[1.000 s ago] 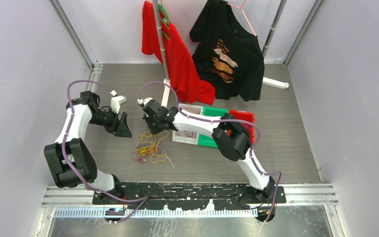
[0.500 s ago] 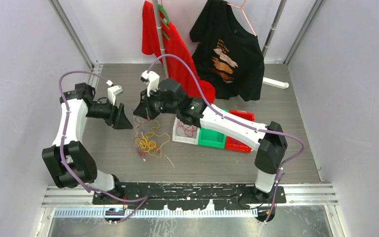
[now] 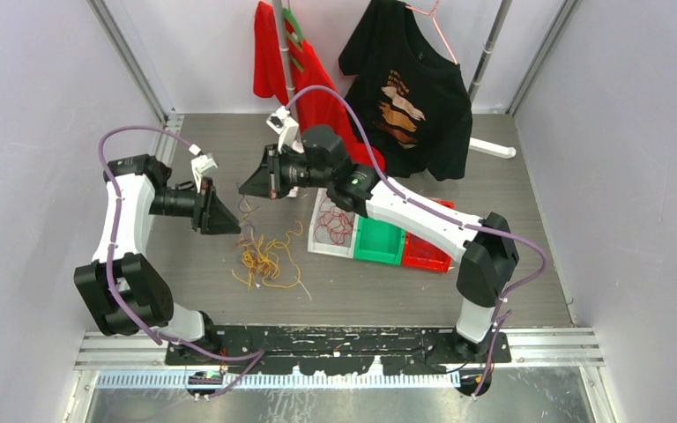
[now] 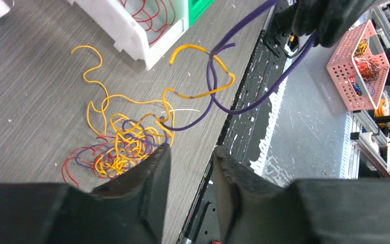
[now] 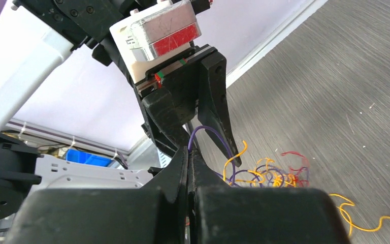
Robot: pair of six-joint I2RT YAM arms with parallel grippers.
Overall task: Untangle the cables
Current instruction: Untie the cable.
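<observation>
Now the right hand (image 5: pixel 189 152), pressed together, pinches a purple cable (image 5: pixel 206 127) above the cables (image 3: pixel 264 258) on the counter (image 3: pixel 494 264); the left hand (image 4: pixel 190 152) hangs spread.

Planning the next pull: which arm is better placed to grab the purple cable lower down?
Left: the left gripper is open, empty, near the purple cable; the right gripper is shut on it.

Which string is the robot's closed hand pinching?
The purple cable, alone running out of the shut right gripper; the yellow cables and red cables lie outside it.
</observation>
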